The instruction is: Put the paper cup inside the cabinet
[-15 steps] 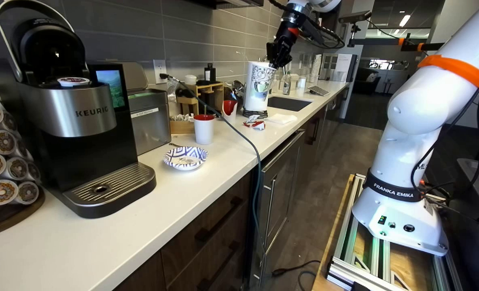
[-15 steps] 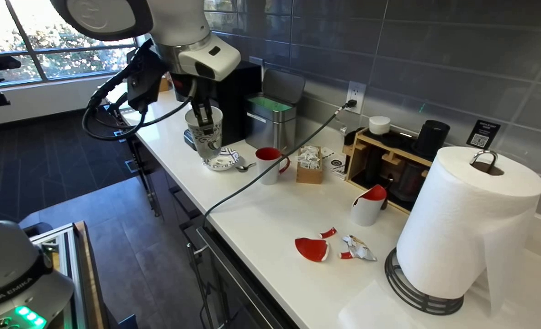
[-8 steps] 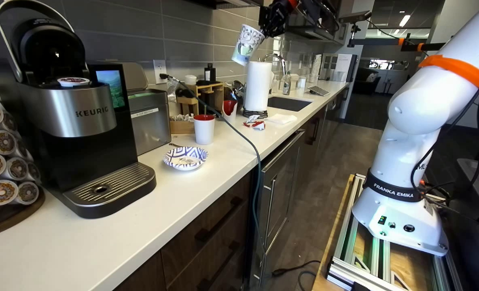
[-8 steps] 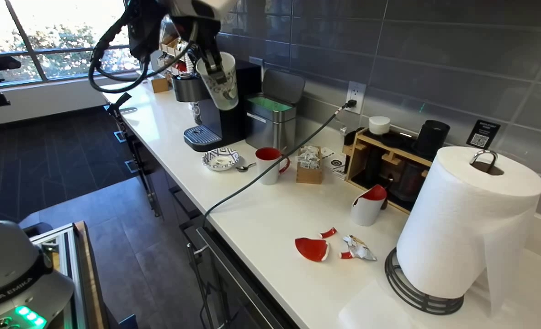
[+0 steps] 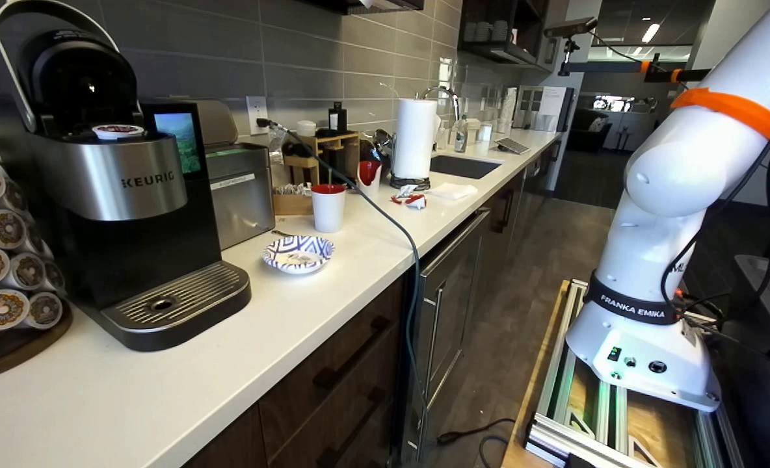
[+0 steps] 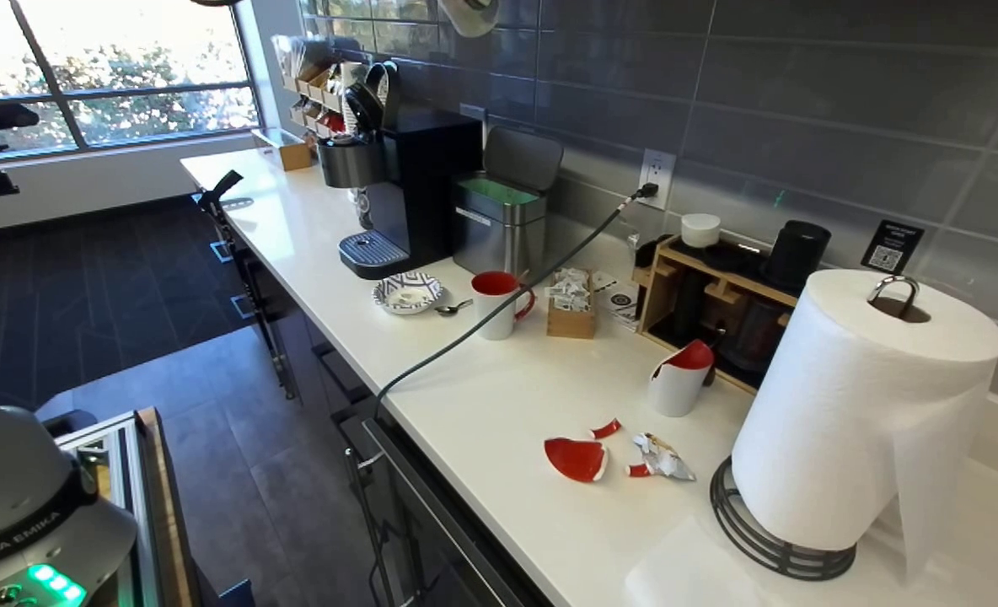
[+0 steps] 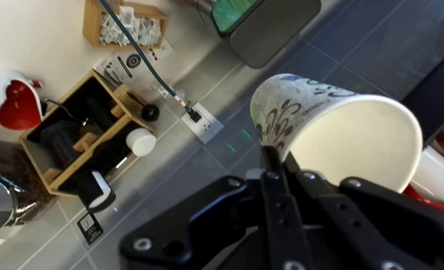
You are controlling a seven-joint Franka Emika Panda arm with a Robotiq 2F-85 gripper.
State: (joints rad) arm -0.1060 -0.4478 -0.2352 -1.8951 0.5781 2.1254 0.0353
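The paper cup (image 7: 357, 138) is white with a dark swirl print. In the wrist view it is tilted, its open mouth towards the camera. My gripper (image 7: 280, 154) is shut on the cup's rim, one finger inside the wall and one outside. In an exterior view only the bottom of the cup (image 6: 470, 15) shows at the top edge, high above the counter; the gripper is out of sight in both exterior views. An open-fronted dark wall cabinet (image 5: 533, 40) with stacked cups in it hangs at the far end. Nearer, the underside of a dark cabinet (image 5: 352, 5) shows at the top edge.
Below on the counter stand a coffee machine (image 6: 431, 185), a metal bin (image 6: 499, 223), a red-lined mug (image 6: 492, 316), a patterned bowl (image 6: 407, 293), a wooden organizer (image 6: 722, 265) and a paper towel roll (image 6: 861, 421). A power cable (image 6: 507, 303) crosses the counter. Broken red pieces (image 6: 576, 460) lie there.
The gripper has risen with the cup, from in front of the paper towel roll and coffee machine up past the top edge of both exterior views. The counter objects have not moved.
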